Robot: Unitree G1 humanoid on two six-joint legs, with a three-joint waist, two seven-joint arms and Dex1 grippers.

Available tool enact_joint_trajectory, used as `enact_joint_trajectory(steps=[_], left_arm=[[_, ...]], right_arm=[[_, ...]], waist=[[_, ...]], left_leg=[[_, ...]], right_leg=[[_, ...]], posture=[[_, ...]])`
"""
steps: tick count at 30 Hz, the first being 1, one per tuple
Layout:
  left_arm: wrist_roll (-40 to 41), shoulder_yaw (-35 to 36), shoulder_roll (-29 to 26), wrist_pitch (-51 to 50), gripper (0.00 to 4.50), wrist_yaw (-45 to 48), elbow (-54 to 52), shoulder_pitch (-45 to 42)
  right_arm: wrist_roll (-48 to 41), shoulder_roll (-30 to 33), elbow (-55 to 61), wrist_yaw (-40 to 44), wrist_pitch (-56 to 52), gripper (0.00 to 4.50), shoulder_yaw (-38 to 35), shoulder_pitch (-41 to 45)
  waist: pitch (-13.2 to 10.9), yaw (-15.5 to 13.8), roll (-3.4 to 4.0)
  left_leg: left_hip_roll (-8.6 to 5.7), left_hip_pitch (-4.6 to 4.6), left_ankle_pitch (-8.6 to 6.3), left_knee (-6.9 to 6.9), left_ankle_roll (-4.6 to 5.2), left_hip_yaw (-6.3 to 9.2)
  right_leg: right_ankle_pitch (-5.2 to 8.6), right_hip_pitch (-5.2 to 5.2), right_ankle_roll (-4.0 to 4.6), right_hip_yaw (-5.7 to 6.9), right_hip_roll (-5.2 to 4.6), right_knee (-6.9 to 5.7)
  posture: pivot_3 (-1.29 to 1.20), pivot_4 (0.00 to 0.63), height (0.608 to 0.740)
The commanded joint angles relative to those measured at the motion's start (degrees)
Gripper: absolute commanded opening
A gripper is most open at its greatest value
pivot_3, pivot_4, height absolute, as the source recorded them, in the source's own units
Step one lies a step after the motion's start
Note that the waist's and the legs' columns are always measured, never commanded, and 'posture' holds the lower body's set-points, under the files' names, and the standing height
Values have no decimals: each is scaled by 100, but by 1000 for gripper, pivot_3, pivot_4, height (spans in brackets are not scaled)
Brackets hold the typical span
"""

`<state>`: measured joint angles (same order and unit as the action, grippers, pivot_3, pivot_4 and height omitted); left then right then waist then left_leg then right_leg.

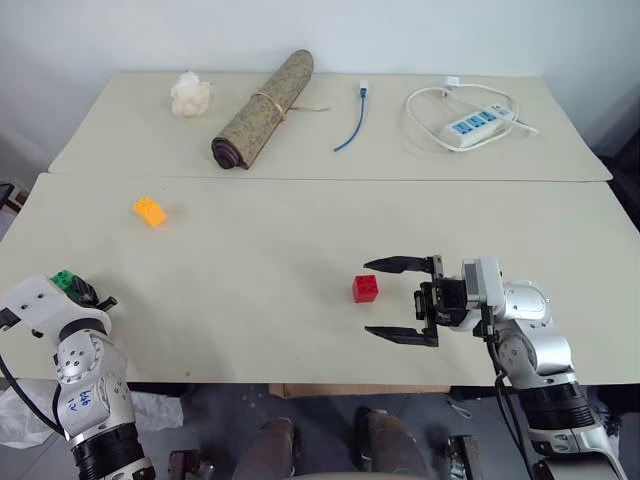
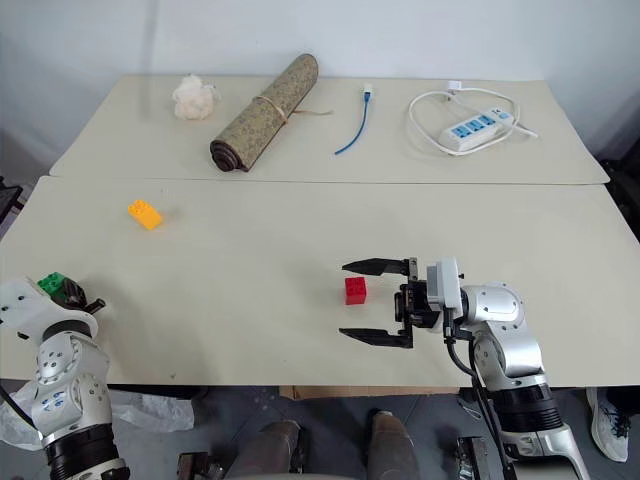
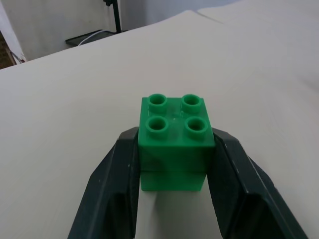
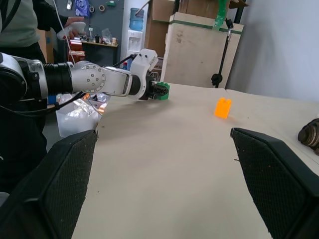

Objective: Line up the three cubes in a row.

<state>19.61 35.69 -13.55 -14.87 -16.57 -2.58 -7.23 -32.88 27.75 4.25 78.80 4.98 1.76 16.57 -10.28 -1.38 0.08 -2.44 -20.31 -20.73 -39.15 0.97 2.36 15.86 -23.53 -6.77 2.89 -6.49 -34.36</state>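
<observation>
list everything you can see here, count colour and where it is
green cube: 1, green, near left edge of the front table, clamped in the left gripper
red cube: 1, red, front table, below the right gripper's open fingers, untouched
orange-yellow cube: 1, orange-yellow, front table, left part
white fluffy lump: 1, white, back table, left
rolled mat: 1, brownish, tied, back table
cable: 1, blue, back table, middle
power strip: 1, white with white cord, back table, right
tables: 2, beige, front and back
left gripper: 1, black, shut on green cube
right gripper: 1, black, open
</observation>
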Motion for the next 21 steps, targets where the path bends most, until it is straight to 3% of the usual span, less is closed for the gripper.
enact_joint_trajectory(steps=[1, 4, 9, 12, 16, 21], left_arm=[[854, -100, -355, 584, 1487, 1777, -466, -43], [1440, -375, -849, 742, 1487, 3542, -567, 33], [2632, -1153, -2347, -634, 1487, 6541, -636, 85], [1750, -2450, -2913, -223, 1487, 7997, -70, -490], [288, -4141, -2650, 1158, 1487, 9550, 1653, -1829], [-99, -4435, -1799, 1927, 1487, 9963, 3390, -3049]], right_arm=[[1, 45, 15, -94, 186, 4500, -246, -6], [10, 153, 26, -187, 236, 4500, -414, -97], [62, 555, 85, -374, 342, 4500, -964, -574], [145, 721, 59, -511, 487, 4500, -1284, -894], [292, 885, 140, -615, 669, 4500, -1572, -1483], [256, 838, 554, -948, 648, 4500, -1656, -1895]], waist=[[-1, -9, -2], [-2, 3, -3], [-5, 10, 3], [-10, -8, 23], [-9, -30, 37], [-19, 35, 21]], left_leg=[[0, 0, 0, -1, 0, 1], [1, -3, 0, -5, -1, 6], [2, -3, 0, 2, 0, 6], [-1, -1, -1, 2, 3, 5], [-13, 4, 6, 3, 7, 0], [-12, -3, 3, 1, 25, -46]], right_leg=[[0, 1, 0, 1, -2, 0], [0, 2, 1, -1, -4, 2], [4, 3, 7, -5, -5, 8], [6, 6, 12, -6, -6, 7], [6, 5, 11, 9, 17, 16], [-1, -13, -3, 15, 28, -14]], posture=[[0, 150, 740], [0, 150, 740], [0, 150, 740], [0, 150, 740], [0, 150, 740], [0, 150, 740]])
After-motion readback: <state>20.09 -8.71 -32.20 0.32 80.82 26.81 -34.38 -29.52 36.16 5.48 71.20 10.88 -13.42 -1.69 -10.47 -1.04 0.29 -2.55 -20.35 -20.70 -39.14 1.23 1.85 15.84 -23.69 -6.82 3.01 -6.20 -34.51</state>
